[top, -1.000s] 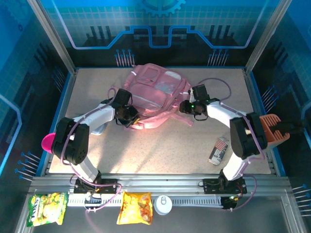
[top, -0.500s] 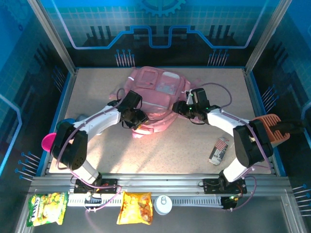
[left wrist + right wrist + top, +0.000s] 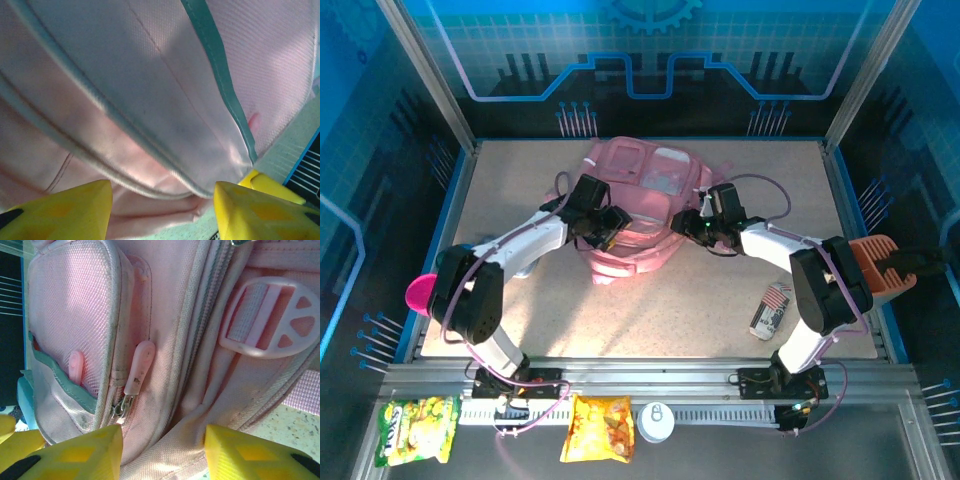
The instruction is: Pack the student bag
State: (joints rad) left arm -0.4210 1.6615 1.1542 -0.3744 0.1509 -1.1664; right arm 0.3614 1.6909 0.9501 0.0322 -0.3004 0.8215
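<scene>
The student bag [image 3: 642, 190], a big soft pink backpack, lies in the middle of the table toward the back. My left gripper [image 3: 609, 221] is at its near left edge. In the left wrist view that gripper [image 3: 162, 215] is open, and a pink fabric fold and a piped seam [image 3: 150, 165] lie just beyond its yellow fingertips [image 3: 65, 210]. My right gripper [image 3: 686, 222] is at the bag's near right side. It is open too [image 3: 162, 455], facing a side pocket with a pink zip pull [image 3: 140, 365] and a pink strap buckle [image 3: 272, 320].
A small flag-printed pack [image 3: 772, 308] lies near the right arm. An orange object [image 3: 880, 265] sits at the right edge and a pink cup [image 3: 417, 292] at the left edge. Two snack bags [image 3: 417, 430] [image 3: 598, 428] and a white round lid [image 3: 655, 421] lie in front of the rail.
My left gripper has opened and shifted right and back along the bag's near edge. The right gripper has moved left against the bag. The bag's near edge has settled and bunched up.
</scene>
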